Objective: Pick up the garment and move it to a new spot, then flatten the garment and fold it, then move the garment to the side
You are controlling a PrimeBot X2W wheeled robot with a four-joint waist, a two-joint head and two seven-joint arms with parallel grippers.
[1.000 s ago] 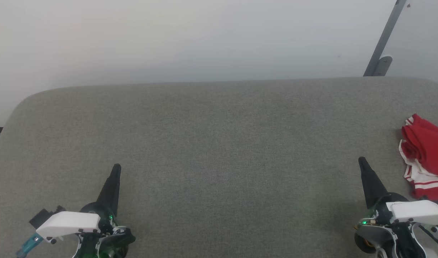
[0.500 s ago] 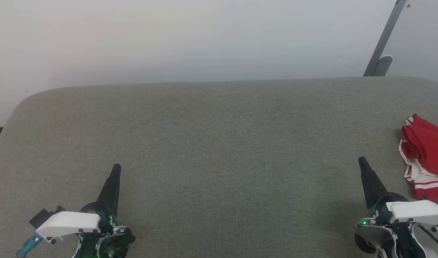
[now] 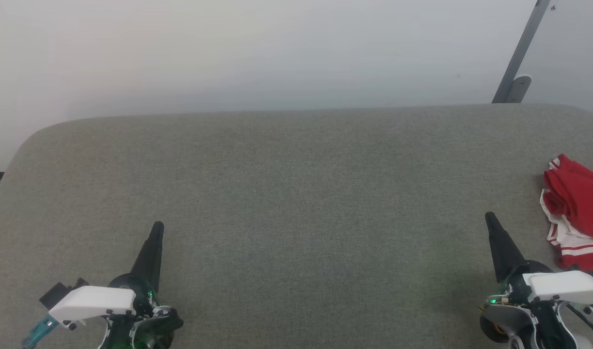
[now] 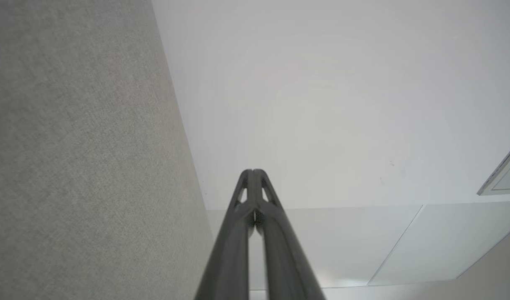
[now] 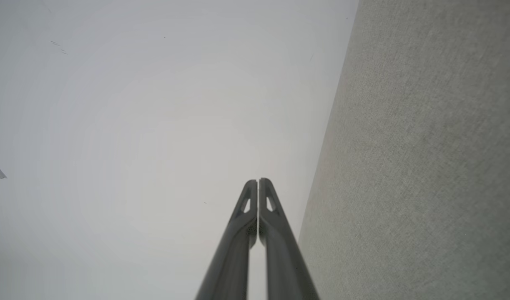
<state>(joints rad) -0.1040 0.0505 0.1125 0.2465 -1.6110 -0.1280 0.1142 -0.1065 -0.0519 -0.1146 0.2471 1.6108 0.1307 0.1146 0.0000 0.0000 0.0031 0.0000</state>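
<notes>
Nearest, by the front edge toward the front-left corner of the grey-green fabric-covered worktop (image 3: pixel 296 194): left pincer (image 3: pixel 157 227), two long dark fingers pressed together into one tapering point, nothing between them, white housing and a green light at the base. Tip over bare fabric, leaning slightly right. In the left wrist view, the left pincer (image 4: pixel 252 171) with tips meeting and only a thin slit lower down; worktop (image 4: pixel 84 146) fabric along the left side, plain pale grey wall (image 4: pixel 321 104) beyond.

By the front edge toward the front-right corner: right pincer (image 3: pixel 490 216), likewise closed on itself and holding nothing, tip leaning left. In the right wrist view, the right pincer (image 5: pixel 258 181) with fingers side by side, touching at the tips; worktop (image 5: pixel 425 166) fabric along the right side.

A little farther, at the right edge of the worktop: bright red soft garment (image 3: pixel 575 203), loosely folded in a layered bundle, white trim with thin red stripes along its near-left side, partly cut off by the picture's edge. Near end passing behind the right pincer's white housing in the head view; apart from that pincer's tip, well apart from the left pincer.

Farther back: plain fabric up to a rounded far-left corner.

Farthest: the wall (image 3: pixel 277 48); at the far right, slanted grey metal bar (image 3: pixel 521 48) ending in a small rounded bracket (image 3: pixel 518 87) just behind the far edge.
</notes>
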